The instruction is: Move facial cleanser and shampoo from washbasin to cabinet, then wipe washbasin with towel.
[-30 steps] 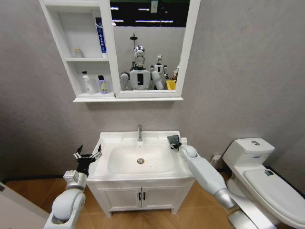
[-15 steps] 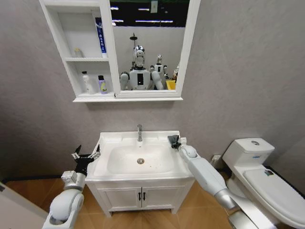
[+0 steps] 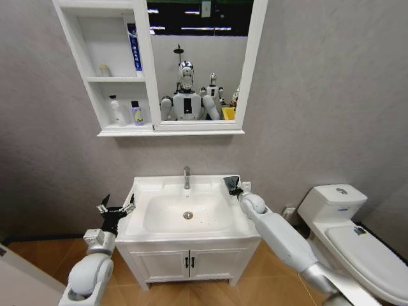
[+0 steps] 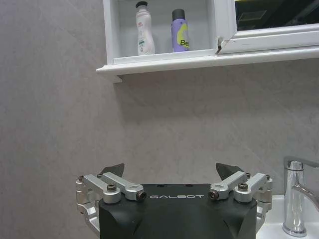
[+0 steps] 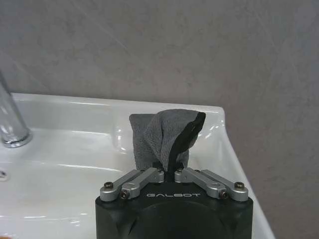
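The right gripper [image 5: 168,172] pinches the grey towel [image 5: 162,137] at the washbasin's [image 3: 148,187] two o'clock corner, bunched upright for wiping. The left gripper [image 3: 115,208] waits at nine o'clock, fingers spread. Bottles stand in the cabinet [image 3: 83,57].

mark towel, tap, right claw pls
towel [image 5: 162,137], right wrist view, grey folded face above the fingers.
tap [image 3: 187,176], head view, chrome upright.
right claw [image 5: 168,170], right wrist view, between the fingertips shut on the towel.
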Motion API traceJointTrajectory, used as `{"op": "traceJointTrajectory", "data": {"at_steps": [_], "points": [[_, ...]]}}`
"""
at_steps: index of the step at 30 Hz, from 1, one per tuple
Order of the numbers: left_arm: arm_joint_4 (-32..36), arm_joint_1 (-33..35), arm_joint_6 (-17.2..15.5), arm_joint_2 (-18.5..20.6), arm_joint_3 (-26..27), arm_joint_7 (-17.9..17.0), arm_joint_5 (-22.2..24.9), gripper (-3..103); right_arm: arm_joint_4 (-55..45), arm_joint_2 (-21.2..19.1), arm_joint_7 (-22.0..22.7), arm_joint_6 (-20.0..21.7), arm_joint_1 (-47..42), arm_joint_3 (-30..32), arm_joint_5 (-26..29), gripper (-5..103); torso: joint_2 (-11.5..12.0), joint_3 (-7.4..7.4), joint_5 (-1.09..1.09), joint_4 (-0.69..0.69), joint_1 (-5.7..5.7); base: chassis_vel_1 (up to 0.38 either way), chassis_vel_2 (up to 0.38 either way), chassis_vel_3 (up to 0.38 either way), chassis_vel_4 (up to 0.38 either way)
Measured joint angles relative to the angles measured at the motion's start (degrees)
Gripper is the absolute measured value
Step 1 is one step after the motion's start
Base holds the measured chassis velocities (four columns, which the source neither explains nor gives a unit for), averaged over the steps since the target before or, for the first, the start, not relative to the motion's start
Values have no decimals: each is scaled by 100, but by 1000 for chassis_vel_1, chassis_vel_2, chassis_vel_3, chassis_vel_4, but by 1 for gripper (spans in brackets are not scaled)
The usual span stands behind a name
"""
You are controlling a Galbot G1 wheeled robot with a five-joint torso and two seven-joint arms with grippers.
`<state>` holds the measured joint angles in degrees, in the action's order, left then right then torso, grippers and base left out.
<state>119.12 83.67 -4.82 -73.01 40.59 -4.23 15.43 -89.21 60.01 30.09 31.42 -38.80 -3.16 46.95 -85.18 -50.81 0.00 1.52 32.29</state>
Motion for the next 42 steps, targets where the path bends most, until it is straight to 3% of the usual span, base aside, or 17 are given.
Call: {"op": "traceJointTrajectory", "data": {"at_steps": [5, 11, 19, 21, 26, 30, 42], "points": [[13, 23, 15, -16, -4, 2, -16, 100, -544, 70, 358, 86, -229, -386, 144, 4, 0, 0, 0, 0, 0, 0, 0, 0, 0], [14, 58, 62, -41, 62, 14, -27, 100, -610, 428, 859, 184, -344, -794, 394, 4, 0, 0, 0, -2, 0, 0, 0, 0, 0], [-13, 79, 98, -31, 139, 61, -29, 100, -454, 420, 935, 308, -661, -646, 363, 4, 0, 0, 0, -1, 0, 0, 0, 0, 0], [-23, 75, 104, -25, 127, 62, -32, 100, -420, 390, 914, 336, -735, -578, 345, 4, 0, 0, 0, 0, 0, 0, 0, 0, 0], [-37, 13, 112, -32, 64, 64, -81, 100, -44, 417, 232, 228, -890, -322, -145, 4, 0, 0, 0, 1, 0, 0, 0, 0, 0], [-23, -9, 111, 0, 93, 61, -71, 100, 200, 531, -47, 157, -852, -226, -167, 4, 0, 0, 0, 0, 0, 0, 0, 0, 0], [19, 19, 122, 55, 186, 58, -29, 100, 639, 927, -271, 49, -676, -190, -201, 4, 1, 0, -1, -1, 0, 0, 0, 0, 0]]}}
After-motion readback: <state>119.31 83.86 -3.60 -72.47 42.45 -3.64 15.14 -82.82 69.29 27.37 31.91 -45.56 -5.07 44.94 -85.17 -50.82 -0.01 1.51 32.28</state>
